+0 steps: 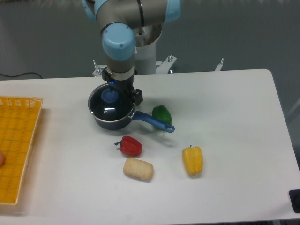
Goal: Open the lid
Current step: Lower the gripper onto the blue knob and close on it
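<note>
Far left of your pincer you've got a yellow mesh basket (pixel 18 150) at the table edge, well apart from everything else. Your pincer (pixel 123 95) sits over the back-right part of the dark blue saucepan (pixel 112 116), hanging down from the arm (pixel 119 44); its dark body covers the fingertips from this angle, so you cannot tell whether the fingers are spread or together, and you cannot tell if they touch anything. The lid (pixel 108 105) is on the saucepan, flat, directly below and slightly left of your pincer, with its light blue knob (pixel 109 95) just beside the pincer's left side, partly tucked against it. Below your pincer, nearer the camera, there's a red pepper (pixel 130 146), and just under that a pale bread-like block (pixel 138 169), near each other but apart. The saucepan's blue handle (pixel 154 122) runs out to the lower right of your pincer. A green pepper (pixel 161 114) sits right of the pincer, just behind the handle's far end. A yellow pepper (pixel 192 160) lies further right and toward the camera, well apart from the pincer, all on the white table (pixel 234 117).
</note>
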Action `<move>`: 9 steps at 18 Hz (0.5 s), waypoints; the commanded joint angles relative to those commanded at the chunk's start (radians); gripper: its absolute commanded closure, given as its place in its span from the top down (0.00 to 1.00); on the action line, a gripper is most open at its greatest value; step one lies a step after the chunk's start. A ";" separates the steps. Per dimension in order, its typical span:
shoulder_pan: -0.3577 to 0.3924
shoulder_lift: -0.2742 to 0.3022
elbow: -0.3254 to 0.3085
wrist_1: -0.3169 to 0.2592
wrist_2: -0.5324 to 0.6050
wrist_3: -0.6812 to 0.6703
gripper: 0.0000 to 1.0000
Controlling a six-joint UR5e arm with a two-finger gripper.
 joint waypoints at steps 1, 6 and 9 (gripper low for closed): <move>-0.003 0.006 -0.012 0.017 0.009 -0.003 1.00; -0.020 0.018 -0.014 0.028 0.011 -0.011 1.00; -0.038 0.017 -0.014 0.028 0.014 -0.017 1.00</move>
